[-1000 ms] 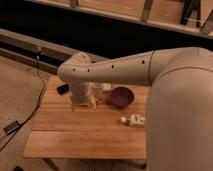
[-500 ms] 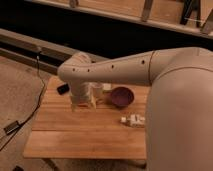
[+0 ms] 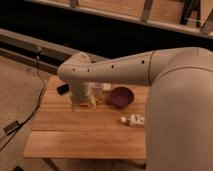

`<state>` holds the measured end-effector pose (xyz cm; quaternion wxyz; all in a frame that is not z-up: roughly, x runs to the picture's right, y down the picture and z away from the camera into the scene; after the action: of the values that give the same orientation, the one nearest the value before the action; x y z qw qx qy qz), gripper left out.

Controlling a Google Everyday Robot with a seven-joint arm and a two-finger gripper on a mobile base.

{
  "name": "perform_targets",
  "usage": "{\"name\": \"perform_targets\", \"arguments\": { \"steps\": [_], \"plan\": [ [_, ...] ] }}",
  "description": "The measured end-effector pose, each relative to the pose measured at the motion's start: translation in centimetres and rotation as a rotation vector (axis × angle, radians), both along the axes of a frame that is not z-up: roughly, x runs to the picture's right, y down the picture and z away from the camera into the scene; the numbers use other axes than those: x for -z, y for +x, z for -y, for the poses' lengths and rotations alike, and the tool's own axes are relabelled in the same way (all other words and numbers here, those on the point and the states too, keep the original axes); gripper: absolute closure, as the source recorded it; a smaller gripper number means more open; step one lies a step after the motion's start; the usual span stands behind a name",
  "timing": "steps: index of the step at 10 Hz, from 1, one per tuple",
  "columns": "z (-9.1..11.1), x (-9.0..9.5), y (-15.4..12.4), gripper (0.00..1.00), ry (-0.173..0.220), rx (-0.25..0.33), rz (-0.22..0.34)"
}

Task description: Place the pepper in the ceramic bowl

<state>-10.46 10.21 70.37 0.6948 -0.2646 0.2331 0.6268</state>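
**Colleague:** What did the camera show you at that moment?

**Operator:** I saw a wooden slatted table (image 3: 75, 142) from above, and my robot's big pale arm (image 3: 125, 67) reached in from 3 o'clock. It crossed the far half of the table, bent at an elbow and dropped straight down. The gripper (image 3: 83, 105) hung at about 11 o'clock from the table's centre, pointing downward, with its tips well above the wood.

**Colleague:** How were the fingers?

**Operator:** They were spread apart, and I saw nothing pinched between them.

**Colleague:** Where was the ceramic bowl?

**Operator:** The ceramic bowl (image 3: 121, 96), round and dark purple, sat upright at 3 o'clock from the gripper. It was near the gripper but not touching it.

**Colleague:** And the pepper?

**Operator:** I could pick out the small red-orange pepper on the table, just beneath the fingers. I could not see into the bowl well enough to say whether it held anything.

**Colleague:** What else was on the table?

**Operator:** A pale cup (image 3: 99, 90) stood just behind the gripper at 1 o'clock, between it and the bowl. A white bottle (image 3: 132, 120) lay on its side at 3 o'clock from the table's centre. A small dark object (image 3: 62, 88) sat near the far left corner, at 10 o'clock.
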Motion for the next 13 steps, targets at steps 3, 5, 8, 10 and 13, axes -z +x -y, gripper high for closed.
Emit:
{"name": "perform_targets", "arguments": {
  "steps": [3, 5, 8, 10, 13],
  "plan": [
    [0.2, -0.8, 1.2, 0.35, -0.011, 0.191, 0.102],
    [0.6, -2.5, 2.6, 0.35, -0.018, 0.366, 0.201],
    [1.2, -5.9, 4.3, 0.35, -0.032, 0.586, 0.324],
    [1.8, -8.5, 4.8, 0.35, -0.042, 0.710, 0.392],
    [2.8, -11.4, 3.8, 0.35, -0.040, 0.844, 0.456]
  ]
}}
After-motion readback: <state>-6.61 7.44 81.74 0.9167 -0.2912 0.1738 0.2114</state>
